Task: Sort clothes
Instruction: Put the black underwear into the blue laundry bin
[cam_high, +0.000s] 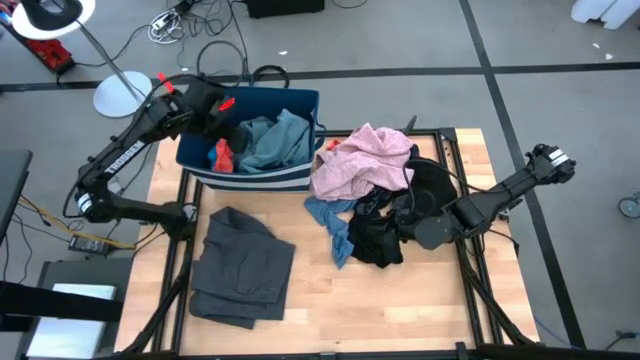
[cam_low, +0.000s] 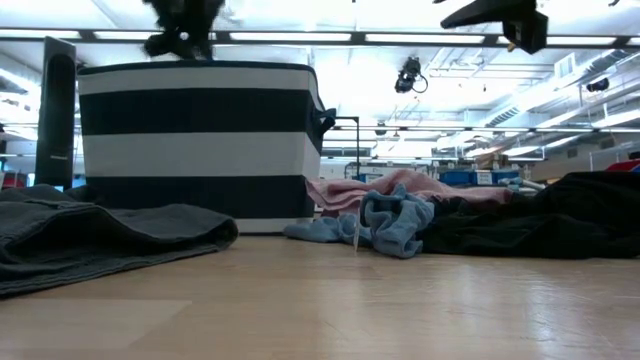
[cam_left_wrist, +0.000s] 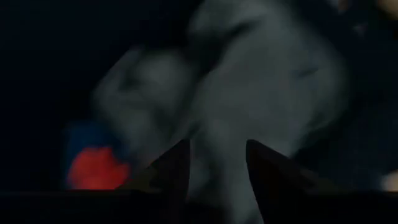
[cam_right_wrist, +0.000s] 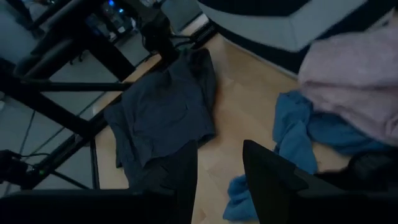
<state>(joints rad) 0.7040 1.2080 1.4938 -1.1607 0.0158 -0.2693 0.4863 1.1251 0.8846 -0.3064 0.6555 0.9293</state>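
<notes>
Done: grey-blue garment (cam_high: 272, 140), red-orange piece (cam_high: 221, 156) in bin (cam_high: 300, 100)
Left: pink garment (cam_high: 362, 160) heap on counter (cam_high: 400, 300)
Left gripper (cam_high: 226, 118): jaws parted, empty
Right gripper (cam_high: 405, 222): jaws parted, empty

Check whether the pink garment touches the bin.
Touching: the high view shows the pink garment pressed against the bin at its right corner, no gap.

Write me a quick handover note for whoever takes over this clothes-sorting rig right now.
Left tool: open and empty, over the dark blue bin.
Right tool: parted, holding nothing, above the black garment.
Done: grey-blue garment and a red-orange item are in the bin.
Left on the table: dark grey garment lying apart; a pile of pink garment, bright blue garment and the black one.
</notes>
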